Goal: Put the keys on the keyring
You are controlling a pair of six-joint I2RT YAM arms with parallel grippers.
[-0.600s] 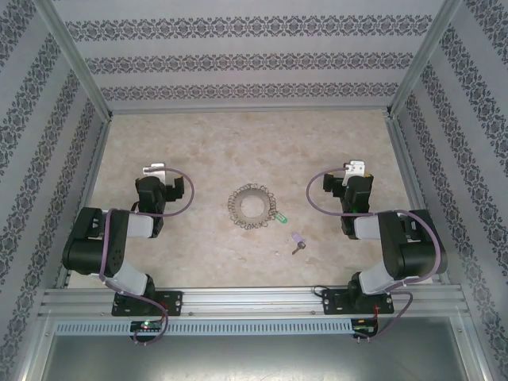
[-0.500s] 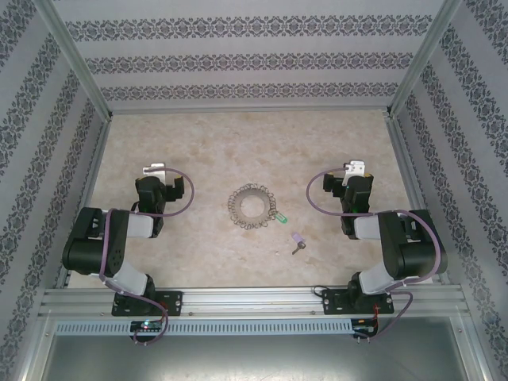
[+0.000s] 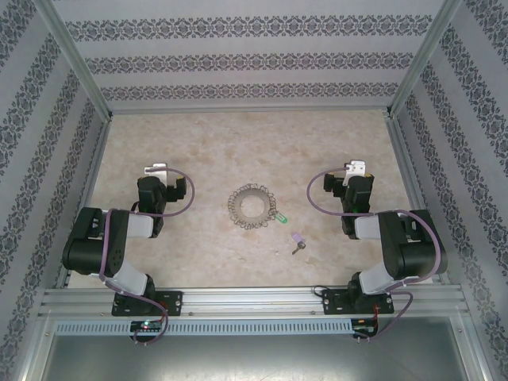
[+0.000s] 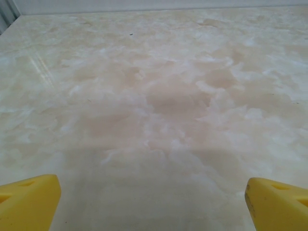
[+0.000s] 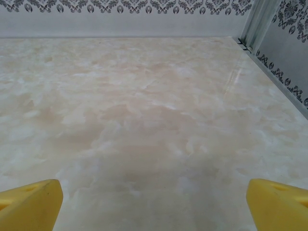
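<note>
Keyring (image 3: pixel 236 209), a grey wreath of silvery metal, lies on the beige marbled table (image 3: pixel 182 143), with the lilac-headed key (image 3: pixel 297 242) and green-headed key (image 3: pixel 281 215) loose beside it (none threaded). Left gripper (image 4: pixel 154 204) and right gripper (image 5: pixel 154 204) gape wide, presumably readied for picking.

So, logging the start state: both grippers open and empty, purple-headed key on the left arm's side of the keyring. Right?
No: the top external view shows the purple-headed key on the right arm's side of the keyring. The left gripper and right gripper are open and empty.
</note>
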